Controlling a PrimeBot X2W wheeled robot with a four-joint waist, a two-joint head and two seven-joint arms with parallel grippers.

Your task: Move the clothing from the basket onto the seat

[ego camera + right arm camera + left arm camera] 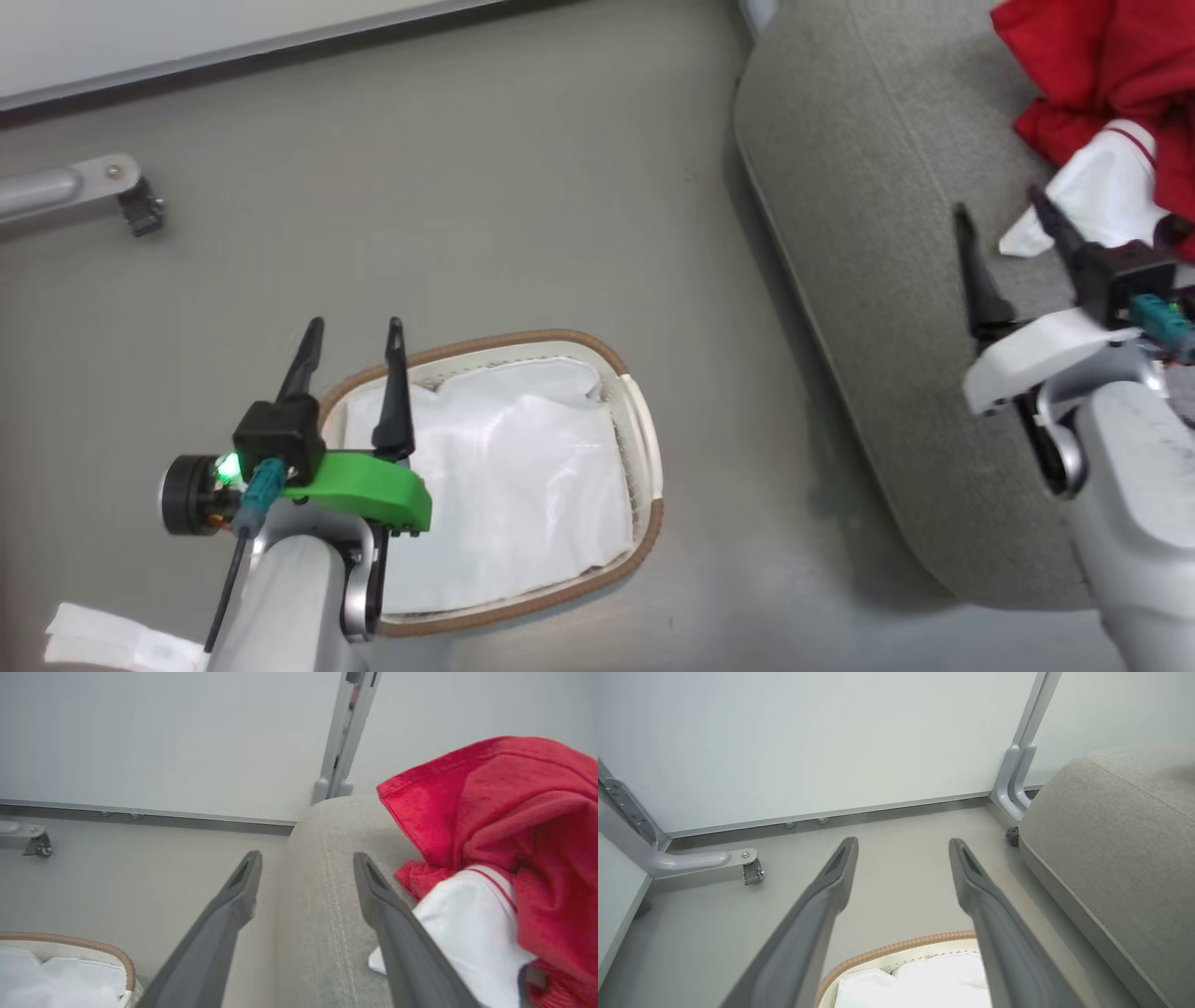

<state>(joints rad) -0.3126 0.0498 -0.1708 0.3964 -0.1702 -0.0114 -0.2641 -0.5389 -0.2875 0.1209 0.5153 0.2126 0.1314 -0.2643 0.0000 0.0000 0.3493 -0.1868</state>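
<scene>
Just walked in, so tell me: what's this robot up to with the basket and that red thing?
A two-armed robot is moving laundry. The red clothing lies on the grey seat; the basket on the floor shows its white liner and no red. The right gripper hovers open beside the garment's white cuff, holding nothing. The left gripper hangs open over the basket's rim.

Bare floor (467,187) lies open between the basket (560,336) and the seat (840,187). The clothing (1102,56) heaps on the seat, just beside the right gripper (998,201). A caster leg (135,201) juts in at the far left.
</scene>
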